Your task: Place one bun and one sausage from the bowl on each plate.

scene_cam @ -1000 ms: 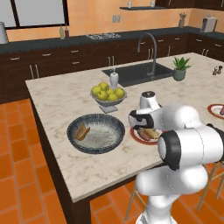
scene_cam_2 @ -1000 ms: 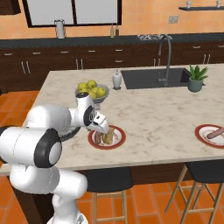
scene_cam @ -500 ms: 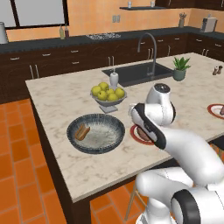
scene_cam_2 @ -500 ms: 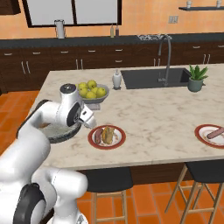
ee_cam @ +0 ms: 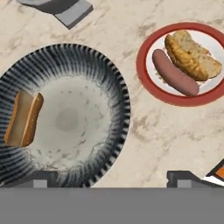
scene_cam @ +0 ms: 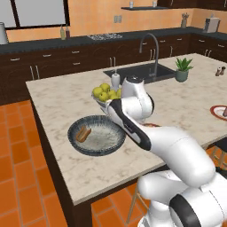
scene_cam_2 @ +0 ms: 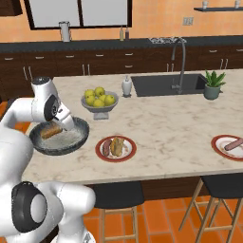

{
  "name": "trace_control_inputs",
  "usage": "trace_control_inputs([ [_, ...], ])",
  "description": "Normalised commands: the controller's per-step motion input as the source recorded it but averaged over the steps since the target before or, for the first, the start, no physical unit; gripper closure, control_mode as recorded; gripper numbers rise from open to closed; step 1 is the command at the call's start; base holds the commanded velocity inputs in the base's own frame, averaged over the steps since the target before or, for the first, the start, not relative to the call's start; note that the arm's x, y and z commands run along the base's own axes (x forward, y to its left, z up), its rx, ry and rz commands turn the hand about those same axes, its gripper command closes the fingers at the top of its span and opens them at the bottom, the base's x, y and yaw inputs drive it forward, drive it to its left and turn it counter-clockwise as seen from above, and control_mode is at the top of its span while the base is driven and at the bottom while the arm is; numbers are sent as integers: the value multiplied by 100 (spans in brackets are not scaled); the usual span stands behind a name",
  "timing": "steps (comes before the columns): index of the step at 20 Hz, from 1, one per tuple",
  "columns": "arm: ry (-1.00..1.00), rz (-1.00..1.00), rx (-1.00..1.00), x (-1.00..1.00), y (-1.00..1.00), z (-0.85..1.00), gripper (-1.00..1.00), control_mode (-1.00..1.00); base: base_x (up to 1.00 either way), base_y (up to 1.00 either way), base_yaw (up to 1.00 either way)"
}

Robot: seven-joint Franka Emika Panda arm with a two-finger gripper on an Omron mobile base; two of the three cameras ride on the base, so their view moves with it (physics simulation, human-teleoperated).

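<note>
The bowl (ee_cam: 65, 113) is sitting left of the served near plate (ee_cam: 183, 63), holding one bun (ee_cam: 22, 118). The gripper (ee_cam: 111, 177) is hovering spread and empty; descending off-centre risks nudging the bun against the rim.

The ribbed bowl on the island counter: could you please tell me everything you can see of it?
The bowl is wide, shallow and round, dark grey with a finely ribbed rim and a lighter, speckled inside, ceramic by its look. It sits upright and flat on the marble island counter, near the counter's front edge, in front of the pedestal bowl of yellow-green apples. One bun lies inside against its sloping wall. The near plate, carrying a sausage and a bun, lies close beside it without touching.
</note>
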Motion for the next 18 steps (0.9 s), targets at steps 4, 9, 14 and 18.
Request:
trace_control_inputs([
  [4, 20, 13, 16, 10, 54, -63, -100, -100, 0, 0, 0],
  [9, 4, 4, 17, 24, 32, -61, -100, -100, 0, 0, 0],
  [14, 4, -3, 0, 47, 78, -9, -100, -100, 0, 0, 0],
  [18, 2, 0, 0, 42, 58, -24, -100, -100, 0, 0, 0],
])
